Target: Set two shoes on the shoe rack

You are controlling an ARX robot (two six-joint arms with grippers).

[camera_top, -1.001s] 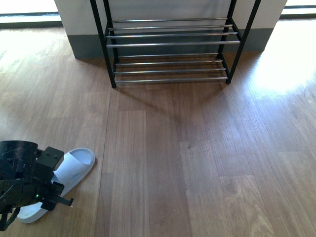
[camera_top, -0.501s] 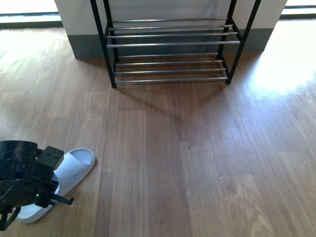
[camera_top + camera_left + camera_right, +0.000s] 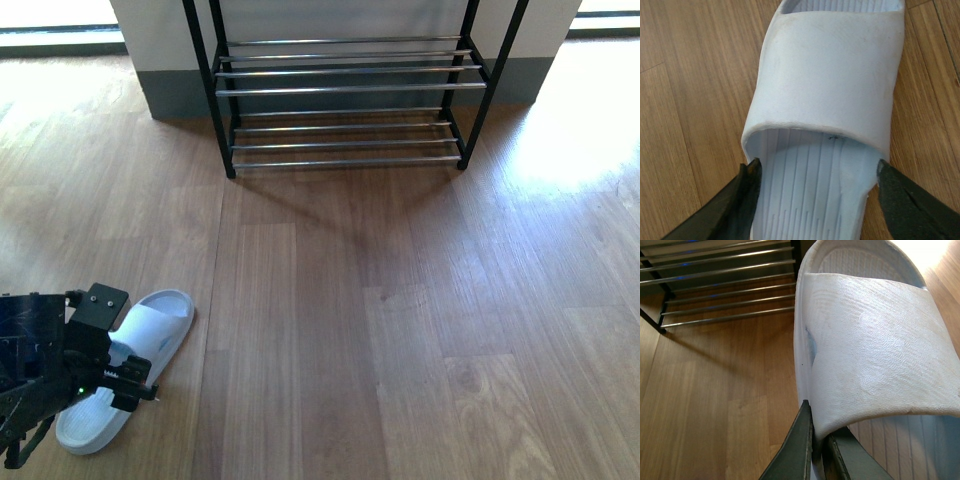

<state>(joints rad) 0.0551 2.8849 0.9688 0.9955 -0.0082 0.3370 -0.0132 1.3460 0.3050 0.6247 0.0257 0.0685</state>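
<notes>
Since one second ago my left gripper (image 3: pixel 818 167) has shifted slightly toward 2 o'clock along the pale blue rubber slide with a wide strap (image 3: pixel 160 322). That slide's heel has swung a little toward 3 o'clock, while the toe end has hardly moved.

In the front view the slide lies flat on the brown wooden plank floor (image 3: pixel 400 300) at 8 o'clock, toe aimed roughly at 1 o'clock. It is well apart from the black-framed shoe rack with chrome rods (image 3: pixel 345 88) at 12 o'clock. No shoe shows on the rods in view.

My left jaws are spread, one on each side of the footbed just behind the strap. One finger looks to be touching the sidewall and the other sits just beside it, with no squeeze yet. I judge the straddle is set and closing comes next.

My right gripper (image 3: pixel 816 425) is out of the front view. Its jaws are clenched on the strap edge of a second pale slide (image 3: pixel 875 340), which seems to be carried above the floor with the rack beyond it.

So one shoe is in hand, one is about to be gripped, and neither is on the rack. The soft rubber may squash or pivot when pinched.
</notes>
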